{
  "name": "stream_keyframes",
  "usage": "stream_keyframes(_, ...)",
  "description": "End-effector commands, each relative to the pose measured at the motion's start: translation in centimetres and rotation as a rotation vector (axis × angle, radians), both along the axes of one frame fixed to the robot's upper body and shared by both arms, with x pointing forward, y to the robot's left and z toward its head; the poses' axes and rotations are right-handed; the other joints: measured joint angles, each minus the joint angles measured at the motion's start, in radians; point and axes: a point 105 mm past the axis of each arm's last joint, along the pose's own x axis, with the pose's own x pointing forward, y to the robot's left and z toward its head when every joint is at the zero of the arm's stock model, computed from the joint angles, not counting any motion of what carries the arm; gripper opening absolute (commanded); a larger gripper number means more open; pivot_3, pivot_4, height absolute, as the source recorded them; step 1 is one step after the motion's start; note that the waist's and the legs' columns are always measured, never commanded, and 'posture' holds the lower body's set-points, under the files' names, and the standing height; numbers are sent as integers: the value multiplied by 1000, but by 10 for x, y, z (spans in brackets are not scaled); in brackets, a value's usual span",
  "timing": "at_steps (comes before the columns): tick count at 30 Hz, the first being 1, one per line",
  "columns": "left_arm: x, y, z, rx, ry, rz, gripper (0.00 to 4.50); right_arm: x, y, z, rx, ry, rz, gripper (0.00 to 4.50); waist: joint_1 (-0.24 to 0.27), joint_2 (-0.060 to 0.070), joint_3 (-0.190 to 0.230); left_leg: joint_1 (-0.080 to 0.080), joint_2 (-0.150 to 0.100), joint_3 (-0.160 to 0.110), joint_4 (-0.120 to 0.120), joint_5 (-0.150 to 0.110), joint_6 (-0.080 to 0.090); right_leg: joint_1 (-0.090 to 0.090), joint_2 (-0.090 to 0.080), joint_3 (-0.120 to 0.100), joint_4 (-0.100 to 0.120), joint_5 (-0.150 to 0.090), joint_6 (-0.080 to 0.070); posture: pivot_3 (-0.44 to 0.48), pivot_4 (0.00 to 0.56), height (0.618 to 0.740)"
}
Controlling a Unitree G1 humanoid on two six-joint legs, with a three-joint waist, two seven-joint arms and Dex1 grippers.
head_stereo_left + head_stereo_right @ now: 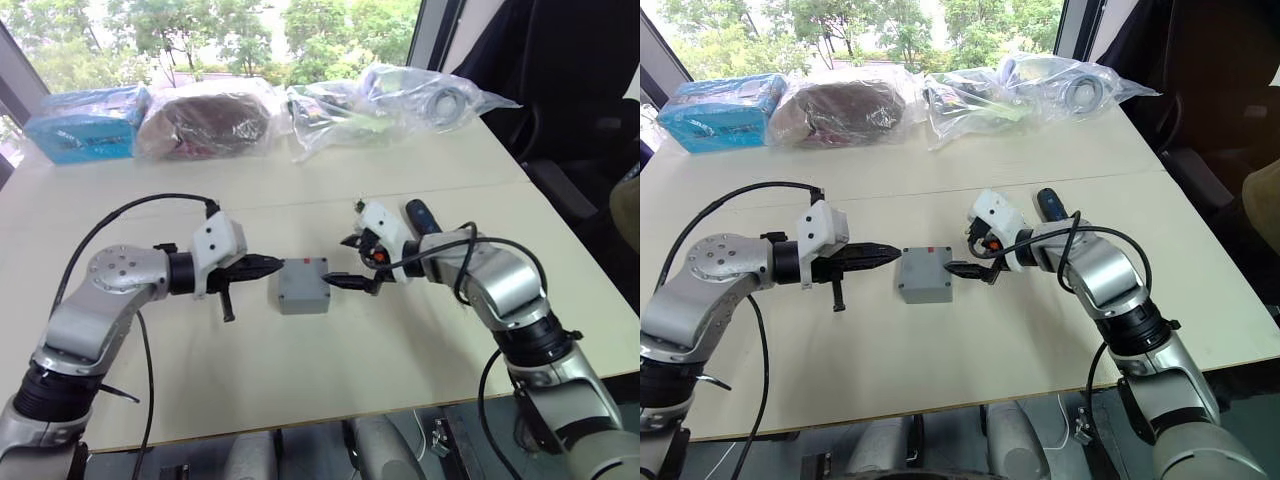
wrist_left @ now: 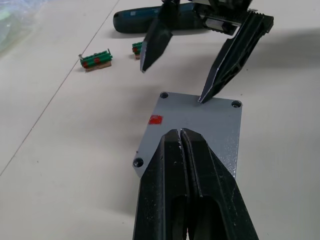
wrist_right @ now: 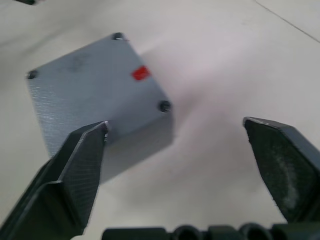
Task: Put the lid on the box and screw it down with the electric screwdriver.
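Note:
The grey box (image 1: pixel 303 290) stands mid-table with the flat grey lid (image 2: pixel 195 122) lying on top of it; the lid has a red mark and a screw hole in each corner. My left gripper (image 1: pixel 274 266) is shut, and its tips rest at the lid's left edge. My right gripper (image 1: pixel 338 262) is open at the box's right side, with one fingertip at the lid's right edge and nothing held. The dark blue electric screwdriver (image 1: pixel 420 214) lies on the table just behind the right gripper.
Two small green-and-red pieces (image 2: pixel 96 61) lie on the table near the screwdriver. Clear plastic bags (image 1: pixel 380 100) and a blue package (image 1: pixel 85 125) line the table's back edge. A dark chair (image 1: pixel 580 120) stands at the right.

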Motion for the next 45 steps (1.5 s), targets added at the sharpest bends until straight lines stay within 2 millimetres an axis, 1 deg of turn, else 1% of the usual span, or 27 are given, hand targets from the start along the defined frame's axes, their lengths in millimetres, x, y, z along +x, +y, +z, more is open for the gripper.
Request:
stream_keyframes(1,-5,-10,13,-28,-45,-50,0,8,-23,57,10,-118,-72,4460,0,0,0,0,0,0,0,0,0,0,0,0,0,0,0,0,150,740)
stream_keyframes(2,-5,-11,13,-33,-48,-54,0,10,-29,61,-4,-115,-95,4460,0,0,0,0,0,0,0,0,0,0,0,0,0,0,0,0,150,740)
stream_keyframes(4,-6,-16,19,-56,-60,-70,0,13,-62,57,-147,-31,-204,4460,8,0,0,0,0,0,0,0,0,0,0,0,0,0,0,0,150,740)
stream_keyframes(6,-7,-19,22,-74,-70,-83,0,23,-94,54,-247,30,-352,4460,19,0,0,0,0,0,0,0,0,0,0,0,-1,0,0,0,150,740)
stream_keyframes(8,-7,-22,23,-78,-76,-90,0,29,-113,51,-303,56,-434,4460,23,0,0,0,0,1,0,0,0,-1,0,0,-2,-2,-3,0,150,740)
stream_keyframes(11,-6,-26,23,-88,-85,-98,0,35,-133,42,-360,138,-508,4460,22,0,0,0,0,3,0,0,0,-1,-1,1,-2,-2,-4,0,150,740)
stream_keyframes(15,-6,-29,23,-97,-92,-102,0,38,-144,28,-376,247,-563,4460,22,0,0,-1,0,3,0,0,0,-2,0,1,-2,-1,-1,0,150,740)
stream_keyframes(18,-6,-31,23,-105,-97,-100,0,44,-155,12,-400,331,-611,4460,22,0,0,-1,0,3,0,0,0,-2,0,1,-2,0,0,0,150,740)
stream_keyframes(22,-8,-31,22,-106,-101,-94,0,49,-158,-2,-437,385,-611,4460,22,0,0,-1,0,3,1,0,0,-2,0,2,-2,0,0,0,150,740)
stream_keyframes(27,-8,-29,22,-109,-106,-73,0,49,-154,-16,-446,465,-595,4460,22,0,0,-1,0,3,1,0,0,-2,0,2,-2,0,0,0,150,740)
stream_keyframes(30,-7,-25,21,-88,-113,-58,0,52,-152,-16,-436,481,-600,3843,22,0,0,-1,0,3,1,0,0,-1,0,1,-1,0,0,0,150,740)
stream_keyframes(31,-7,-24,21,-86,-113,-56,0,52,-151,-15,-431,483,-599,3448,22,0,0,-1,0,3,1,0,0,-1,0,1,-1,0,0,0,150,740)
stream_keyframes(32,-7,-23,21,-86,-112,-55,0,53,-150,-14,-428,484,-596,3179,22,0,0,-1,0,2,1,0,0,-1,0,1,-1,0,0,0,150,740)
stream_keyframes(33,-7,-23,22,-85,-109,-57,0,54,-149,-12,-422,482,-596,2752,22,0,0,-1,0,2,1,0,0,-1,0,1,-1,0,0,0,150,740)
stream_keyframes(34,-8,-22,21,-83,-104,-60,0,55,-148,-9,-415,476,-596,2552,22,0,0,-1,0,2,1,0,0,-1,0,1,-1,0,0,0,150,740)
stream_keyframes(35,-8,-21,21,-79,-100,-62,0,58,-147,-2,-401,453,-600,2218,21,0,0,-1,0,2,1,0,0,-1,0,1,-1,0,0,0,150,740)
stream_keyframes(36,-8,-20,20,-77,-93,-64,0,60,-146,8,-375,433,-610,2003,21,0,0,-1,0,2,0,0,0,-1,0,1,-1,0,0,0,150,740)
stream_keyframes(37,-8,-19,20,-76,-88,-64,0,61,-146,14,-357,420,-617,1897,21,1,1,-1,0,2,0,0,0,-2,0,1,-1,0,0,0,150,740)
stream_keyframes(38,-8,-18,18,-69,-84,-65,0,63,-143,25,-346,376,-605,1897,21,1,1,-1,0,3,1,0,0,-2,0,1,-1,0,0,0,150,740)
stream_keyframes(40,-7,-16,13,-59,-70,-65,0,61,-133,47,-297,299,-570,1894,22,2,1,-1,0,3,0,0,0,-2,0,1,0,0,0,0,150,740)
stream_keyframes(43,-4,-13,7,-56,-50,-68,0,57,-103,84,-159,117,-443,1893,21,5,3,-2,0,3,0,0,0,-4,0,1,0,0,0,0,150,740)
stream_keyframes(44,-3,-13,5,-54,-42,-70,0,54,-87,98,-68,50,-383,1893,21,5,3,-2,0,3,0,0,0,-4,0,1,0,0,0,0,150,740)
stream_keyframes(45,-3,-13,3,-52,-37,-73,0,50,-79,107,-5,11,-350,1893,20,5,3,-2,0,2,0,0,0,-4,0,1,0,0,0,0,150,740)
